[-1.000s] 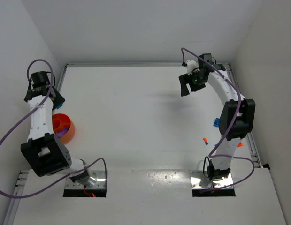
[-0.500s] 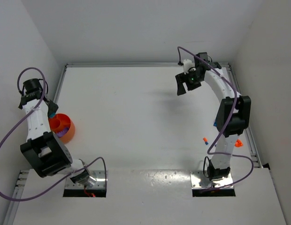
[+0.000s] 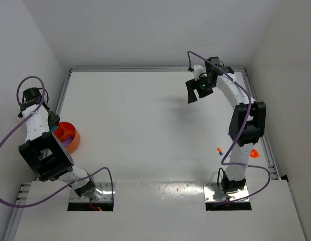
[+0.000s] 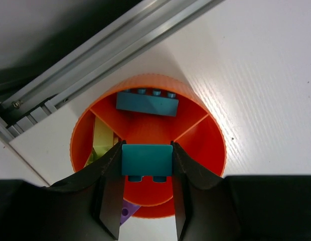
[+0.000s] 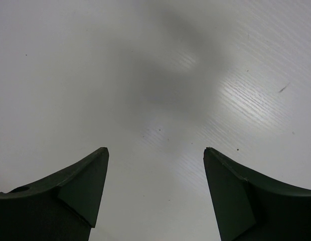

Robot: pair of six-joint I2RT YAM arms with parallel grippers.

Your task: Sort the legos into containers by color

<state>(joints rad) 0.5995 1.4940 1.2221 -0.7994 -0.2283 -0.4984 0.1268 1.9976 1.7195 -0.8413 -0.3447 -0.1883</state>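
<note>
Top external: left pincer (image 4: 146,163) swung leftward, clamping teal lego (image 4: 146,156) above bowl (image 4: 205,145).

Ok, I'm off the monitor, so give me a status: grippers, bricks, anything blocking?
Left gripper shut on teal brick, above orange bowl. Right gripper open, empty, over table. Second teal brick already in bowl. Nothing blocking.

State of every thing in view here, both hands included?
Orange bowl: upright, partly filled.
Left hand: shut, above the bowl.
Held teal brick: clamped in left hand, not yet released.
Right hand: open, empty.
Second teal brick: in the bowl's upper compartment, wrist view.
Lime green brick: in its left compartment.
Purple brick: in the bowl, mostly hidden.
Orange brick: loose on the table.
Orange-and-blue brick: loose on the table.
</note>
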